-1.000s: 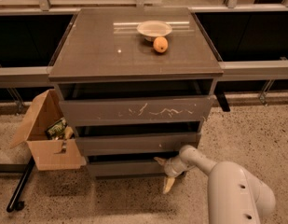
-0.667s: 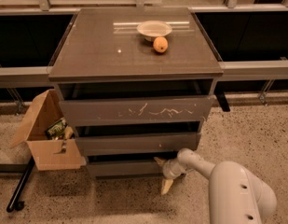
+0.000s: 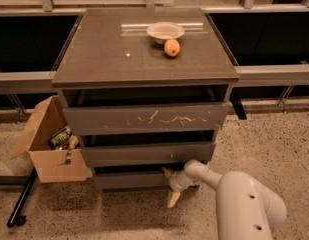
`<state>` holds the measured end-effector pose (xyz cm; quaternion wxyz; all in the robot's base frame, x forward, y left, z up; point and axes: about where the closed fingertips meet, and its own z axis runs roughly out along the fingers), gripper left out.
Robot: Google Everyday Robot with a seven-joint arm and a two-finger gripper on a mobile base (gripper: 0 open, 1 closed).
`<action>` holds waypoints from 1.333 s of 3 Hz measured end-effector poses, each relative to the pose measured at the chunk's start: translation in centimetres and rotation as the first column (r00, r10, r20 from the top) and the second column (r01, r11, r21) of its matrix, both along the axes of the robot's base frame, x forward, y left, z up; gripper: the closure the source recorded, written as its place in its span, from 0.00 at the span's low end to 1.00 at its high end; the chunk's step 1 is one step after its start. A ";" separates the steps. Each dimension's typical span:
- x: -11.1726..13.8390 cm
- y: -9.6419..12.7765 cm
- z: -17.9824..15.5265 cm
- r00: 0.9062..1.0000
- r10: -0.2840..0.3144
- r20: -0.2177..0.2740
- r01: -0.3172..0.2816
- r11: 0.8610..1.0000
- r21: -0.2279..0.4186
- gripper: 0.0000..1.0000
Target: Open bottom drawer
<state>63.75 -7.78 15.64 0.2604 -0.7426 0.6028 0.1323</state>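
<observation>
The bottom drawer (image 3: 131, 180) is the lowest, narrowest dark grey-brown front of the cabinet (image 3: 144, 59), plain and unmarked, with a dark gap along its top edge. My gripper (image 3: 170, 186) is at the right part of this front, at the end of my white arm (image 3: 244, 204), which comes in from the lower right. Its fingers are spread open. One fingertip (image 3: 166, 172) is at the drawer's top edge and the other points down toward the floor. The gripper covers the drawer's right end.
Above are the middle drawer (image 3: 146, 154) and the scratched top drawer (image 3: 144, 118), which sticks out slightly. A white bowl (image 3: 165, 31) and an orange (image 3: 171, 47) sit on the cabinet top. An open cardboard box (image 3: 51, 149) stands at the cabinet's left. The floor is speckled.
My gripper has shifted a little to the left along the bottom drawer's front. The drawers, bowl, orange and box have not moved.
</observation>
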 end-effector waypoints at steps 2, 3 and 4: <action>0.7 1.1 -0.1 1.000 0.011 -0.008 -0.011 1.000 0.006 0.19; -0.4 1.0 -0.1 0.999 0.035 -0.022 -0.035 0.999 -0.002 0.43; -0.4 1.0 0.7 0.999 0.035 -0.022 -0.035 0.999 -0.002 0.65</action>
